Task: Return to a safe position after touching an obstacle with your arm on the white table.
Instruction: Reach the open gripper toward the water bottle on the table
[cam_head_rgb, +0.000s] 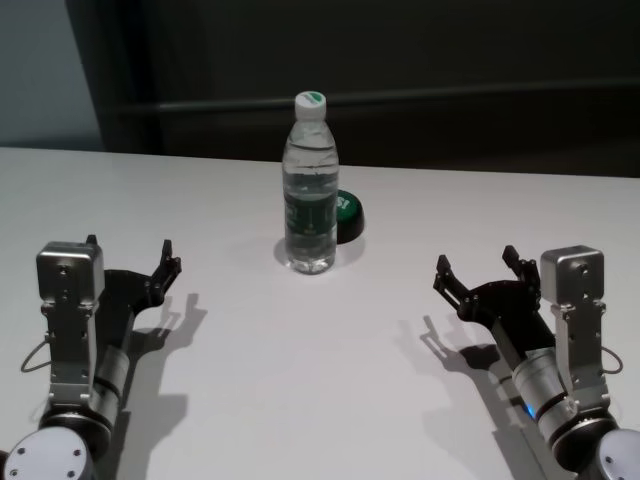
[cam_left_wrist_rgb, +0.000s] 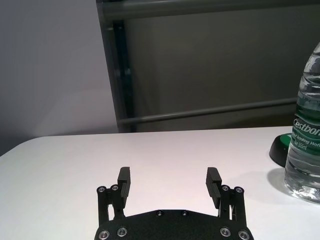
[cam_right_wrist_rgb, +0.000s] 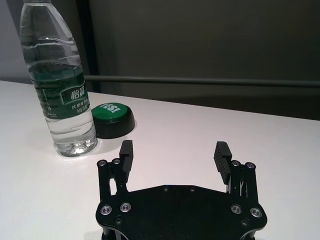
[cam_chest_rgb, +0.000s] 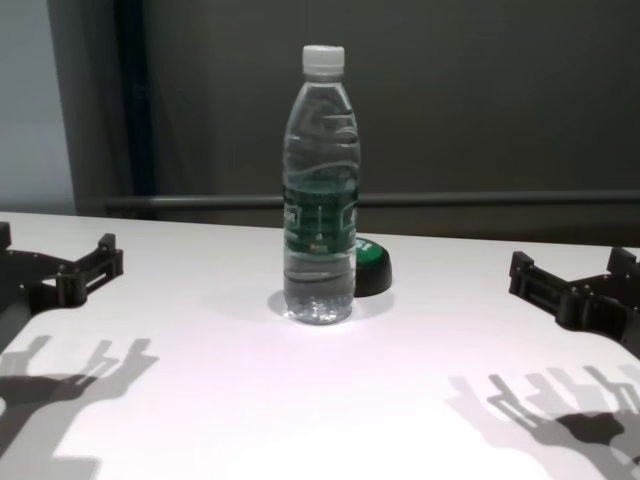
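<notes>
Clear plastic bottle (cam_head_rgb: 310, 185), white cap, green label band, stands upright on the white table (cam_head_rgb: 330, 400), roughly midway betw. the two grippers and ahead of both, well apart from each. A green push-button (cam_head_rgb: 348, 216) sits just behind it, on the right gripper's side, touching or nearly so, can't tell which.

Left gripper (cam_head_rgb: 130, 258): fingers spread wide, nothing betw. them, hovering low over the table near its left edge; bottle is off fwd and to its inner side. Right gripper (cam_head_rgb: 477, 270): same, released and empty, w/ bottle fwd and inward. Wrist views confirm both sets of pads apart w/ only bare tabletop beyond.

Step, as I read it: arms look drawn back to a symmetric rest pose, no contact w/ bottle, so either the pre-touch start or the safe return is already reached. Can't say which arm is meant to do the touching.

Next move prob. calls for little: hold clear of the bottle, or, if the touch is yet to come, a slow inward sweep w/ forearm, light enough not to tip a tall, narrow-based bottle.
</notes>
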